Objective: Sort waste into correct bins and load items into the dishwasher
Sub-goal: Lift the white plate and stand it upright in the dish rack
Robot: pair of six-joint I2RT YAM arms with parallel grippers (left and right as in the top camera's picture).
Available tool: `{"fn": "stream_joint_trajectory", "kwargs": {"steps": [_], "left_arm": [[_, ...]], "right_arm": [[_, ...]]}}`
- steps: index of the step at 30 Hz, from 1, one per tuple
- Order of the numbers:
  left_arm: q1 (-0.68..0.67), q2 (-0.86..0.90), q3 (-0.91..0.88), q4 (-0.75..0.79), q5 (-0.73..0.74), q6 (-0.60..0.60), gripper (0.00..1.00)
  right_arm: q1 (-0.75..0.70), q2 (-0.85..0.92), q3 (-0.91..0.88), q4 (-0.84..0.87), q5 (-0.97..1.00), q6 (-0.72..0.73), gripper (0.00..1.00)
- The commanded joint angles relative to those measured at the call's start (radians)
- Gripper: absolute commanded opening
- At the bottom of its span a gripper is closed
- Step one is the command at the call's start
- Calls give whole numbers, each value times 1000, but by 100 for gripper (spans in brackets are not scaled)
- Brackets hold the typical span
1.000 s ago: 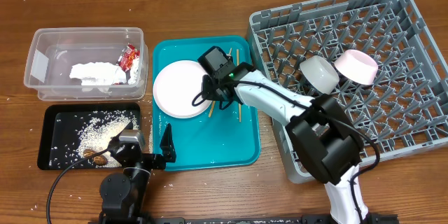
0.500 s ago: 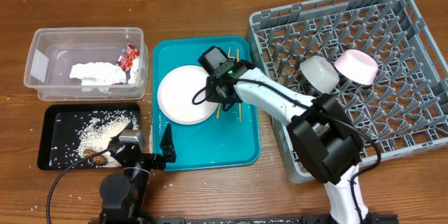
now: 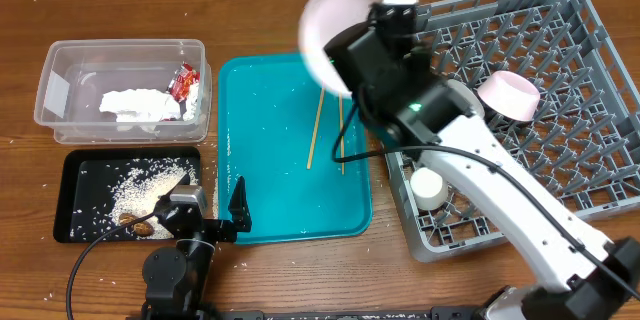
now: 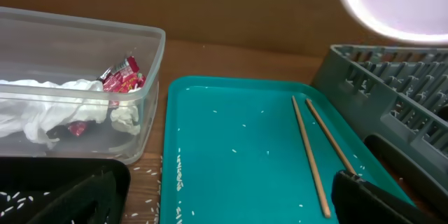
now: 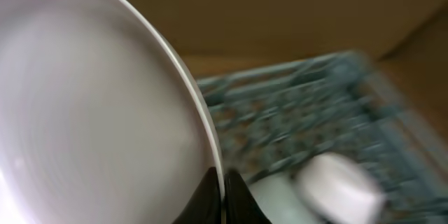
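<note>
The right fingers [image 5: 243, 203] are pinching the rim of the white plate [image 3: 328, 22], holding it high above the surface (it is blurred) near the grey rack's [image 3: 560, 130] corner. The left fingers [image 4: 371, 199] are resting spread apart beside the teal tray [image 3: 270, 160], where two chopsticks [image 3: 315, 130] are lying.

We see our right arm [image 3: 505, 188] built of white tubes and boxy black joints. Our left arm [image 3: 178, 265] is mostly black and trails a thin black cable [image 3: 100, 244].
</note>
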Motion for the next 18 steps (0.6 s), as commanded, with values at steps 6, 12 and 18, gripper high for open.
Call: {"fn": "stream_joint_trajectory", "kwargs": {"steps": [6,12,18], "left_arm": [[10,-10,-5,4,14,16,100],[10,-10,-5,4,14,16,100],[10,-10,-5,4,14,16,100]], "right_arm": [[-227,77,-1,51,227,-226,4],[-309,165,-2,46,196,-225,4],[-273,224,-8,49,196,-225,4]]}}
